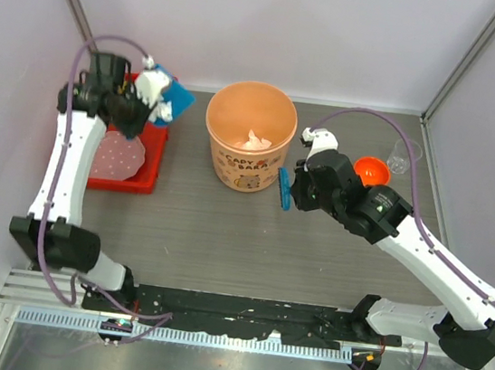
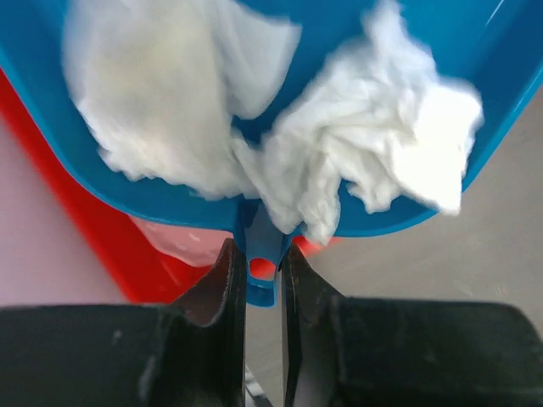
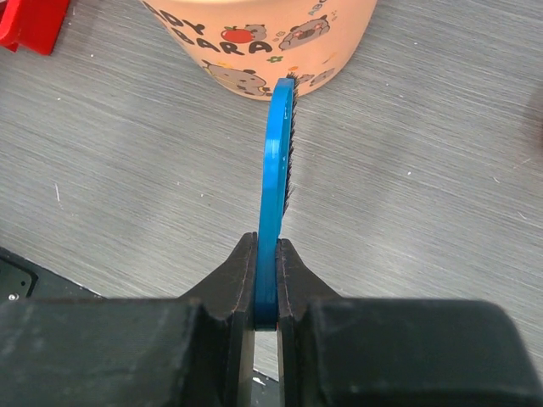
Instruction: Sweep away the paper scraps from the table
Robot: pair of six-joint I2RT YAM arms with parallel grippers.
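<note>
Bright, even, diffuse light; softness only in the left wrist view and on the left arm in the top view.
Top view: sharp except for the motion-blurred left arm and dustpan, lit from overhead, white walls [image 1: 278, 25] slightly washed out, orange bucket [image 1: 232, 160] drops a faint shadow on the table [image 1: 224, 227], metal strip [image 1: 223, 369] at near edge reflects light. Left wrist: paper scraps [image 2: 373, 144] blown out and smeared, blue dustpan [image 2: 170, 205] soft, left gripper [image 2: 261, 254] underexposed. Right wrist: blue brush [image 3: 273, 170] and table grain crisp, right gripper [image 3: 267, 250] near-black.
</note>
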